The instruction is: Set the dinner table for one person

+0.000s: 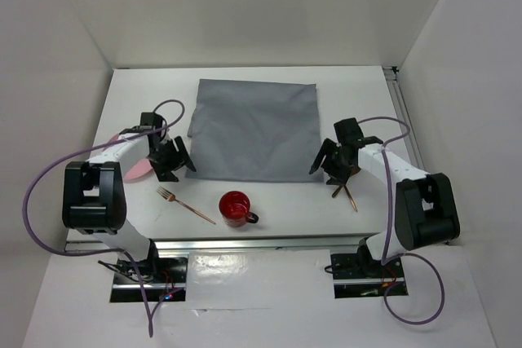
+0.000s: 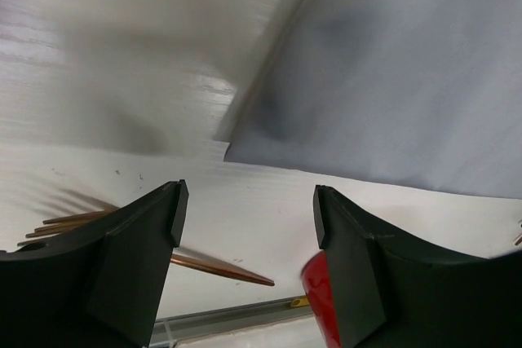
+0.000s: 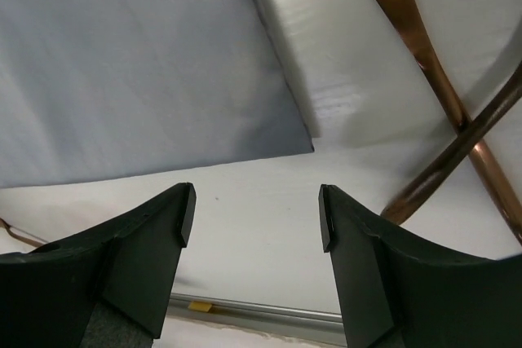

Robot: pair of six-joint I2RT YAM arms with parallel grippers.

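Observation:
The white dinner table (image 1: pixel 351 91) carries a grey cloth (image 1: pixel 253 128) at its middle. A red mug (image 1: pixel 235 208) stands near the front edge, with a copper fork (image 1: pixel 186 204) lying to its left. My left gripper (image 1: pixel 171 160) is open and empty, just off the cloth's front left corner. In the left wrist view the gripper (image 2: pixel 249 218) hovers over bare table, with the fork handle (image 2: pixel 220 269) and mug (image 2: pixel 318 295) below. My right gripper (image 1: pixel 333 165) is open and empty by the cloth's front right corner; two crossed copper utensils (image 3: pixel 457 128) lie beside it.
A pink plate (image 1: pixel 140 170) lies mostly hidden under the left arm. A metal rail (image 1: pixel 269 244) runs along the table's front edge. White walls close in the table on three sides. The cloth's corner shows in both wrist views (image 2: pixel 391 71) (image 3: pixel 139 63).

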